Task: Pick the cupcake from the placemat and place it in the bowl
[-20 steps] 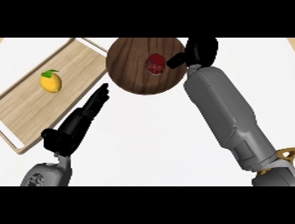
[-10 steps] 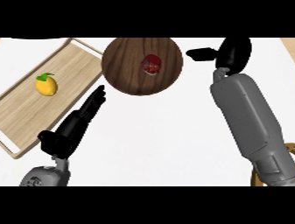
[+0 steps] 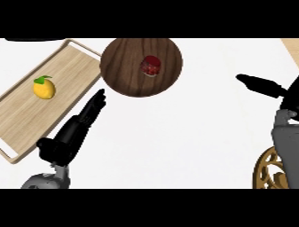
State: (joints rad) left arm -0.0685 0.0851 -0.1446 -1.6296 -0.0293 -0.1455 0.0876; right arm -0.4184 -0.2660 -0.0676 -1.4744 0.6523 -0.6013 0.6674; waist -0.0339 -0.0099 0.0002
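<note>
A red cupcake point(image 3: 151, 66) lies inside the dark wooden bowl point(image 3: 131, 80) at the top middle of the counter. My right hand point(image 3: 294, 94) is at the right edge, well clear of the bowl, its fingers straight and holding nothing. My left hand point(image 3: 75, 130) rests at the lower left with straight fingers pointing up toward the bowl's lower left rim, holding nothing. The placemat point(image 3: 21, 111) is a round gold wire mat at the lower right.
A yellow lemon point(image 3: 44, 88) with a green leaf lies on a light wooden tray at the left. The round gold wire placemat point(image 3: 269, 170) shows at the lower right beside my right forearm. A dark object point(image 3: 30, 39) peeks in at the top left.
My right hand has drawn back from the bowl to the right and toward me, leaving the cupcake in the bowl. The left hand has stayed where it was.
</note>
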